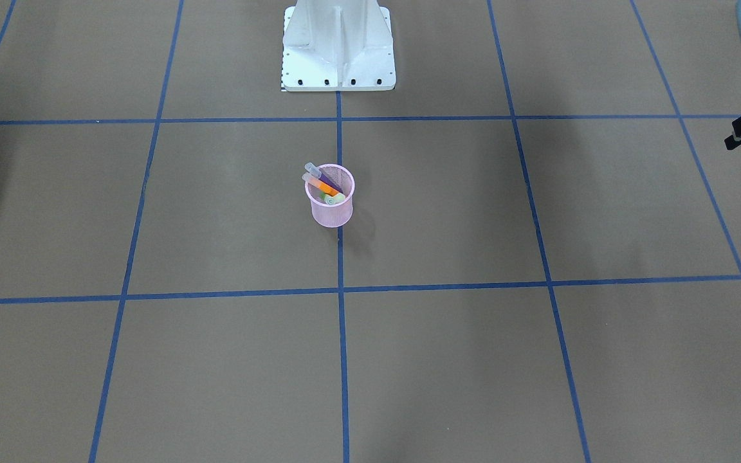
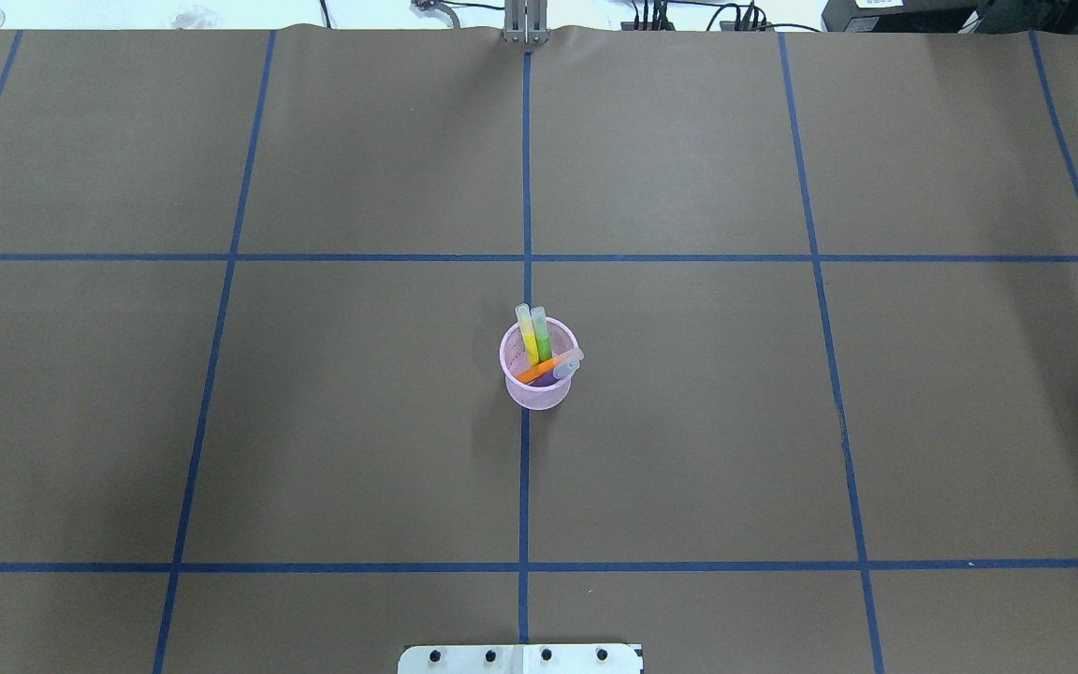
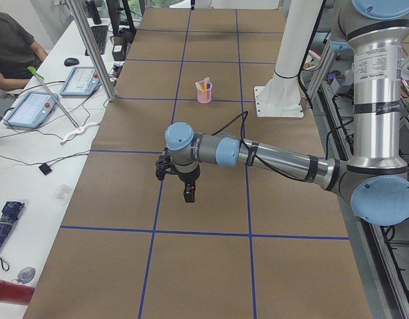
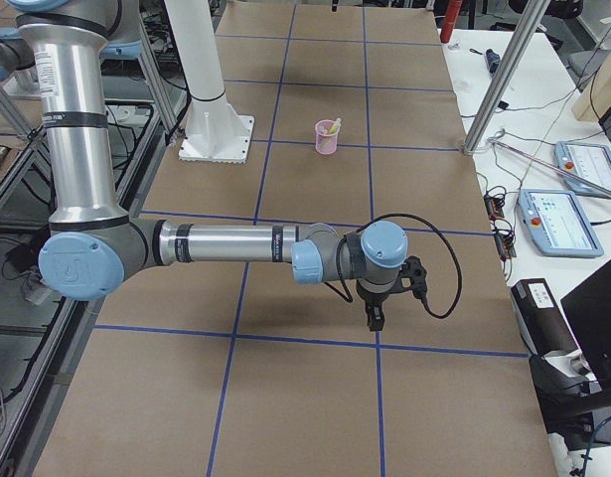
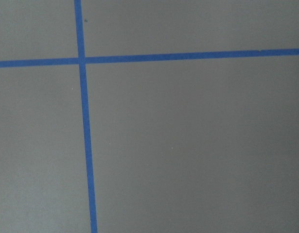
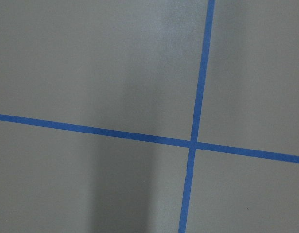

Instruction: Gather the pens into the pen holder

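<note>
The pink mesh pen holder (image 2: 537, 386) is seen upright at the middle of the brown tabletop (image 2: 707, 421), on the blue tape line (image 2: 524, 487) running from the robot's edge to the far edge. All four pens are gathered inside it. The yellow pen (image 2: 528, 339) and green pen (image 2: 543, 339) lean side by side toward the far edge, while the orange pen (image 2: 546, 368) and purple pen (image 2: 561, 372) are tilted toward the right-hand end, pale caps above the rim.

The left claw (image 3: 189, 195) is held pointing down over the tabletop's left end, well apart from the holder. The right claw (image 4: 374, 320) is likewise held over the right end. Whether either claw is parted or closed cannot be told, and nothing is seen in either. Only tape crossings are shown by the wrist cameras.
</note>
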